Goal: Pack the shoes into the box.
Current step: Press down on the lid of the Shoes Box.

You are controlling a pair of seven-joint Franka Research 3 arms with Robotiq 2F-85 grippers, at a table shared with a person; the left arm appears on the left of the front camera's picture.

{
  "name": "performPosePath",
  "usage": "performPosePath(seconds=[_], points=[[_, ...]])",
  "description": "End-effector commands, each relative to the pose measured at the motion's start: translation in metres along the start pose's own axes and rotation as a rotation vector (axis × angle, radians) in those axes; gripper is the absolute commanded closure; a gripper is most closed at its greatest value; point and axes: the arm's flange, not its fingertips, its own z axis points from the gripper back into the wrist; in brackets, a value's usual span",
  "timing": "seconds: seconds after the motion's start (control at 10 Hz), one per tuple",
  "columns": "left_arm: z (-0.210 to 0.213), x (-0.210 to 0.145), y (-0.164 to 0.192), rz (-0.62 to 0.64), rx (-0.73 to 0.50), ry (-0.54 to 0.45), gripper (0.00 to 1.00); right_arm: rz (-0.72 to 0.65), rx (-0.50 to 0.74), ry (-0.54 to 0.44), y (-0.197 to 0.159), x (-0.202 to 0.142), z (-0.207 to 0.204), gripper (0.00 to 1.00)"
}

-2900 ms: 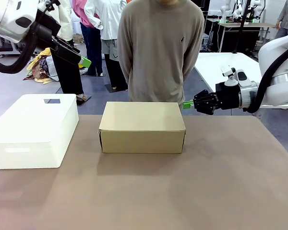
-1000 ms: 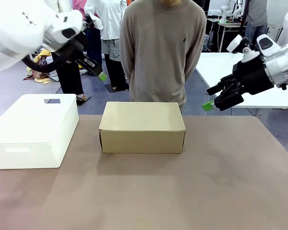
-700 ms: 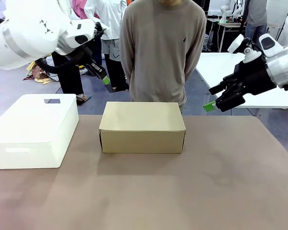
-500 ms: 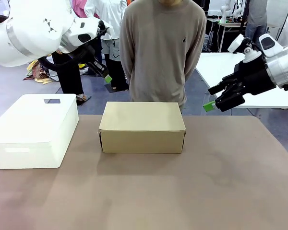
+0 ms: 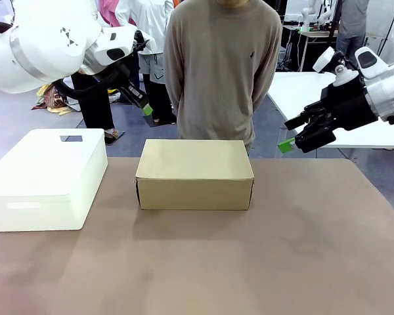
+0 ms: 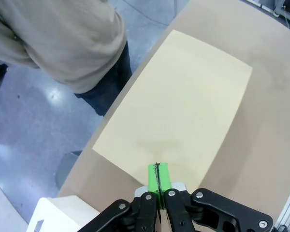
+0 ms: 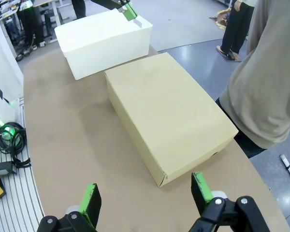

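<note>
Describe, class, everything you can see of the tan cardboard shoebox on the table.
The tan cardboard shoebox is a plain rectangular carton with smooth, unprinted sides. Its lid is shut flat. It sits level near the far edge of the brown table, long side toward the camera, in front of the standing person and beside the white plastic bin, not touching it. Neither gripper touches it.

You're looking at a plain tan cardboard box [image 5: 194, 172] on a dull brown table [image 5: 249, 262]. To its left sits a white plastic bin [image 5: 46, 177]. Both arms are white, with black grippers, the left gripper [image 5: 146, 109] and the right gripper [image 5: 287, 145], tipped in bright green. The person [image 5: 220, 65] at the far side wears a beige sweater.
</note>
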Motion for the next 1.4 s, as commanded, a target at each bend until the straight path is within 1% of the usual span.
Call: performPosePath(seconds=[0.0, 0.2, 0.3, 0.6, 0.7, 0.9, 1.1, 1.3], points=[[0.0, 0.0, 0.0, 0.0, 0.0, 0.0, 1.0, -0.001, 0.0, -0.001, 0.0, 0.0, 0.0, 0.0], [-0.017, 0.012, 0.001, 0.06, 0.008, 0.047, 1.0, -0.15, -0.037, 0.04, 0.01, 0.016, 0.009, 0.0], [-0.027, 0.019, 0.002, 0.093, 0.0, 0.071, 1.0, -0.199, -0.087, 0.056, 0.015, 0.023, 0.018, 0.0], [-0.054, 0.037, 0.006, 0.172, -0.024, 0.131, 1.0, -0.276, -0.253, 0.101, 0.032, 0.037, 0.035, 0.0], [-0.062, 0.043, 0.007, 0.165, -0.034, 0.143, 1.0, -0.28, -0.295, 0.117, 0.036, 0.041, 0.039, 0.0], [-0.079, 0.055, 0.007, 0.158, -0.03, 0.178, 1.0, -0.286, -0.295, 0.131, 0.04, 0.049, 0.046, 0.0], [-0.102, 0.062, 0.003, 0.142, -0.03, 0.22, 1.0, -0.293, -0.263, 0.192, 0.042, 0.053, 0.046, 0.0], [-0.12, 0.066, -0.003, 0.122, -0.041, 0.247, 1.0, -0.298, -0.252, 0.194, 0.042, 0.055, 0.051, 0.0]])
